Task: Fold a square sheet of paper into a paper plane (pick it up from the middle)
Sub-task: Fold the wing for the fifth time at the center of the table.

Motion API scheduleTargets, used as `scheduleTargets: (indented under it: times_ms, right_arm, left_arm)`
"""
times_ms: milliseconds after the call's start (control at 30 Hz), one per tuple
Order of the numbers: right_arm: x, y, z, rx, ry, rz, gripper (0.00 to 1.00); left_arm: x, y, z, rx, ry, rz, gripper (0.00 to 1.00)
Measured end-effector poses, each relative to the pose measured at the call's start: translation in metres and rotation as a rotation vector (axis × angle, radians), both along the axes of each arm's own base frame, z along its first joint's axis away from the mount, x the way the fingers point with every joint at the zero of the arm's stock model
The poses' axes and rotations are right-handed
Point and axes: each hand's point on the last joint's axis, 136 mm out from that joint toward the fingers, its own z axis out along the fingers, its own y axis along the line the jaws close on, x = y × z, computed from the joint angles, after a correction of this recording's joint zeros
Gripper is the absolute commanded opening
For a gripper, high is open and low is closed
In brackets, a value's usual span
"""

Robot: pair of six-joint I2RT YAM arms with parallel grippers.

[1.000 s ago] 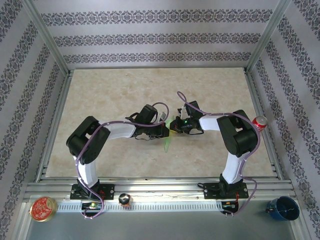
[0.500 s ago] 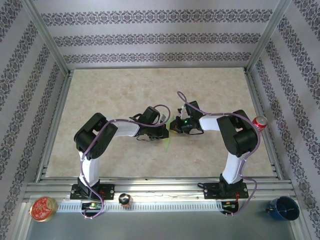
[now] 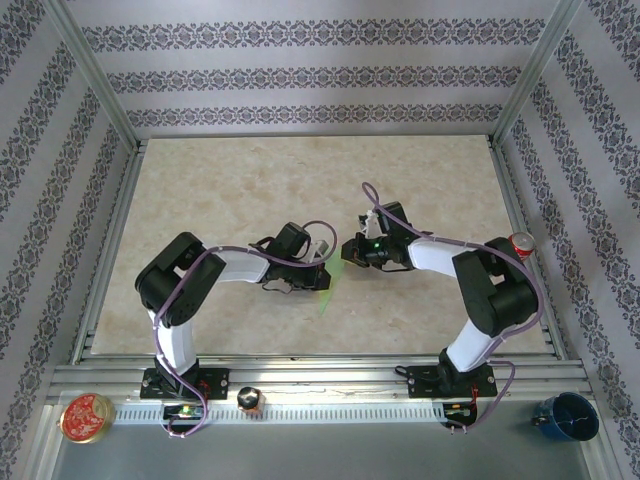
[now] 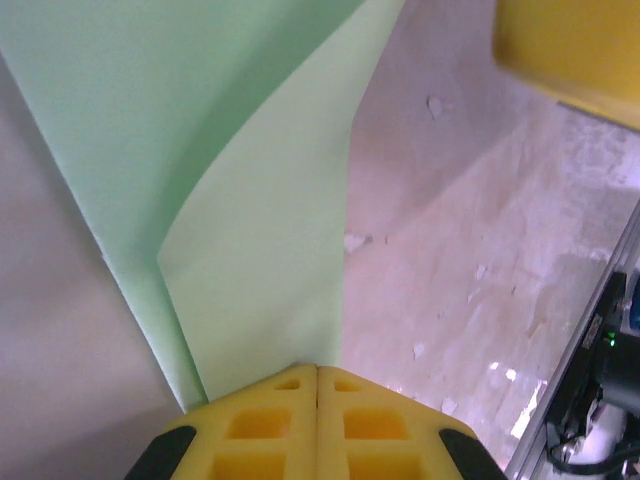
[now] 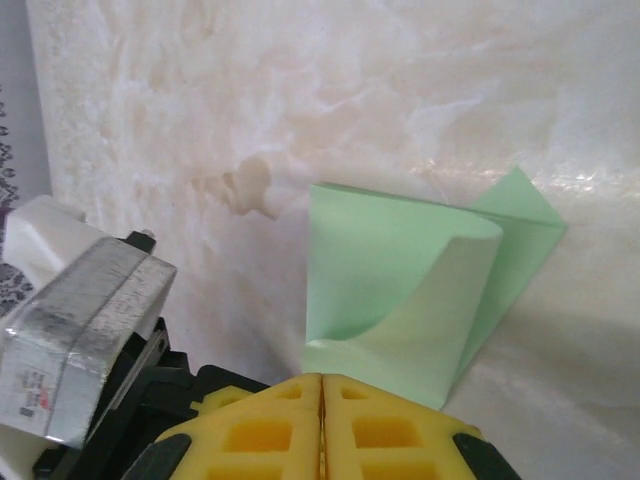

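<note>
Eyes on the left pincer (image 4: 317, 372) first. Its two yellow fingers are pressed flat together with no gap at the seam. The pale-green sheet of paper (image 4: 265, 240) runs right down into the tips, so I've got it pinched by one narrow end. On that wrist camera the sheet fans up and away from the fingers in two layers, the front one curling over the one behind. In the top right corner there's a blurred yellow block (image 4: 575, 45), apart from the paper's edge, and I can't say for sure what it is.

Over to the right pincer (image 5: 322, 380): its fingers are slightly open, with nothing visibly between them. The sheet sits just ahead of its tips, folded. One flap is rolled forward and a pointed corner sticks out to the right over the marbled worktop (image 5: 400, 90). Whether the tips are brushing the paper's near edge, I can't tell.

From overhead, both arms reach in toward the middle of the worktop and the two pincers are near each other. The green paper shows as a thin sliver just beside the left one, on its near side. A red can (image 3: 520, 243) stands at the right edge of the worktop, well apart from all this.
</note>
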Motion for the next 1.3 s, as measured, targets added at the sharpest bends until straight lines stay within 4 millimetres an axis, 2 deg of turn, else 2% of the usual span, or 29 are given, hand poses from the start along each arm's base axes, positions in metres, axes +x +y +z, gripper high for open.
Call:
scheduleTargets:
  times_ms: [133,267,467,633,933,1100,1300]
  right_arm:
    - [-0.013,0.004,-0.009,-0.005,0.025,0.019,0.08]
    - [-0.025,0.017,-0.017,-0.013,0.044,0.067,0.07]
    - [-0.028,0.016,-0.039,-0.041,0.093,0.069,0.07]
    - [-0.017,0.014,-0.039,-0.029,0.101,0.055,0.07]
    - [0.021,-0.01,-0.039,-0.065,0.077,-0.045,0.07]
    - [0.028,-0.015,-0.039,-0.068,0.086,-0.057,0.07]
    - [0.052,-0.04,-0.037,-0.103,0.059,-0.145,0.08]
  left_arm:
    - [-0.006,0.002,0.0,-0.001,-0.003,-0.021,0.0]
    - [-0.009,0.004,0.0,0.003,-0.002,-0.032,0.0]
    - [-0.011,0.005,0.0,0.005,0.002,-0.038,0.0]
    - [-0.011,0.005,0.0,0.006,-0.001,-0.041,0.0]
    - [-0.012,0.006,0.0,0.007,-0.007,-0.048,0.0]
    - [-0.012,0.006,0.0,0.01,-0.012,-0.048,0.0]
    - [-0.015,0.009,0.0,0.015,-0.011,-0.05,0.0]
